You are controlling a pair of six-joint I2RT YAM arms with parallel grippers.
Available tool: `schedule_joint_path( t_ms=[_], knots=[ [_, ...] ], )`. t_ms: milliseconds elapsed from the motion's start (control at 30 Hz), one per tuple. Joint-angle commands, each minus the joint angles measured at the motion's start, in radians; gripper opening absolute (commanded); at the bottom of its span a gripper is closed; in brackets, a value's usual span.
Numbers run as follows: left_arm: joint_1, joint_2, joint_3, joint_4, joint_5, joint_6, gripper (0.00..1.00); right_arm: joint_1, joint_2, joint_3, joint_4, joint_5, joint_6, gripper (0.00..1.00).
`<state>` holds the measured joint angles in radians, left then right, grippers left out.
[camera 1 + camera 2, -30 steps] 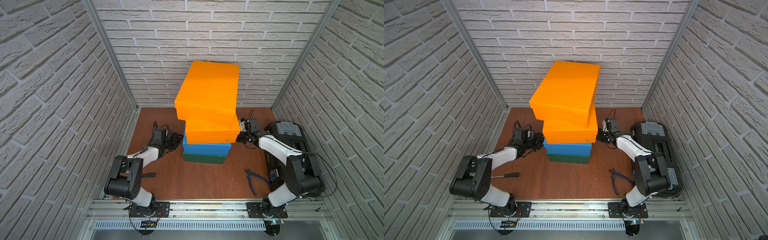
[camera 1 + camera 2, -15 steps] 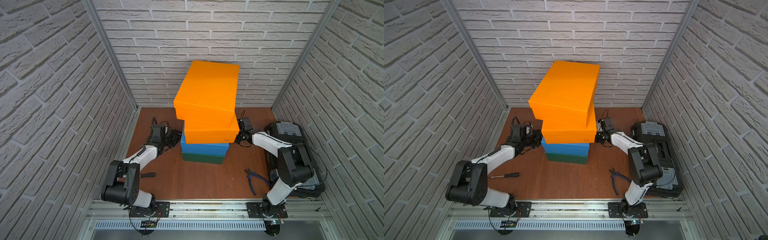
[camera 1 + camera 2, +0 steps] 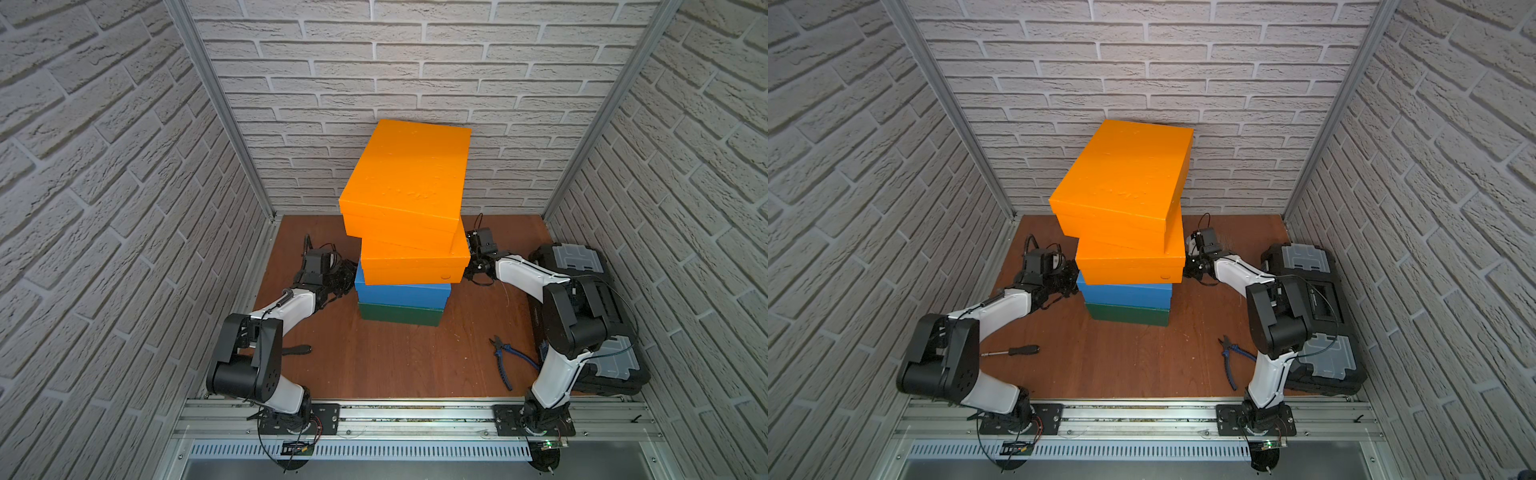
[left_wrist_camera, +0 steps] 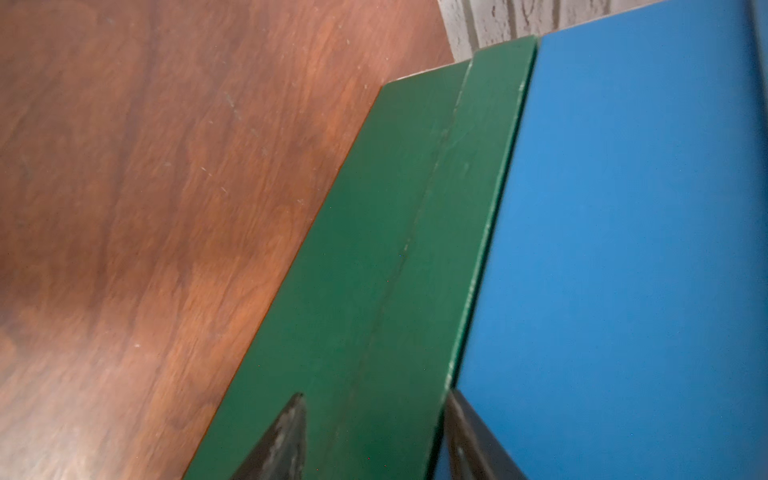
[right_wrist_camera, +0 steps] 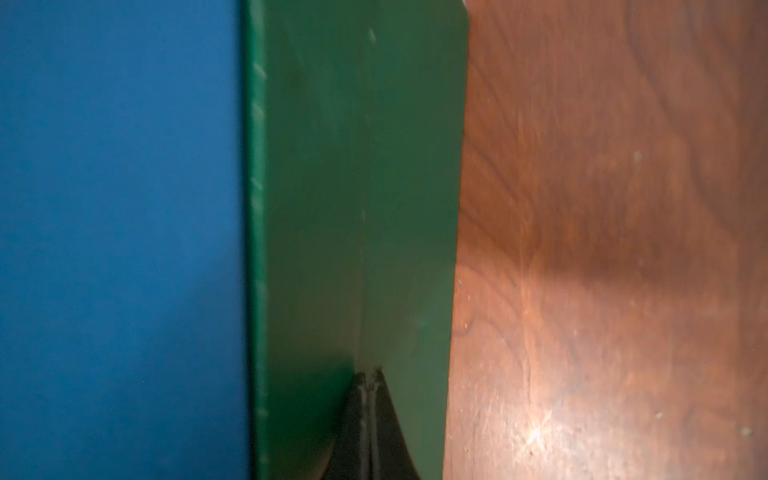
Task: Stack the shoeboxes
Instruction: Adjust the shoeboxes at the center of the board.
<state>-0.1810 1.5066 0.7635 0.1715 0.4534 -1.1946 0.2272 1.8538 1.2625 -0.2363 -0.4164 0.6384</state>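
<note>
Shoeboxes (image 3: 1125,266) stand piled on the bench (image 3: 395,361): green box (image 3: 399,314), blue box (image 3: 401,293), lower orange box (image 3: 411,268), crooked top orange box (image 3: 409,178). My left tool (image 4: 374,399) gapes empty, my right tool (image 5: 370,382) is pinched closed, each beside the pile. Next, I think, gentle pushes to straighten it.

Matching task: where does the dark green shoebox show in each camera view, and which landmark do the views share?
In a top view: dark green shoebox, lowest of four stacked.
In a top view: same place.
Left wrist: green band between blue shoebox and tabletop.
Right wrist: likewise.
Shared landmark: blue shoebox, touching it.
</note>
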Motion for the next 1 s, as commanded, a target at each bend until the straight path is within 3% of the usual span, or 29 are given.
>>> schedule_joint_path(
  t_ms=[0, 300, 567, 700, 967],
  knots=[
    [-0.044, 0.015, -0.011, 0.061, 0.031, -0.014, 0.54, 0.018, 0.026, 0.069, 0.071, -0.057, -0.023, 0.03],
    [-0.044, -0.037, 0.0, 0.006, 0.013, 0.008, 0.54, 0.012, 0.032, 0.138, -0.001, -0.061, -0.098, 0.03],
    [0.016, -0.153, -0.053, -0.07, -0.01, 0.048, 0.53, 0.011, -0.127, -0.001, -0.109, 0.041, -0.126, 0.03],
    [0.024, -0.212, -0.081, -0.16, -0.054, 0.11, 0.44, 0.012, -0.239, -0.096, -0.151, 0.066, -0.139, 0.03],
    [-0.008, -0.24, -0.193, -0.139, -0.083, 0.105, 0.28, 0.017, -0.361, -0.197, -0.186, 0.08, -0.113, 0.03]
  ],
)
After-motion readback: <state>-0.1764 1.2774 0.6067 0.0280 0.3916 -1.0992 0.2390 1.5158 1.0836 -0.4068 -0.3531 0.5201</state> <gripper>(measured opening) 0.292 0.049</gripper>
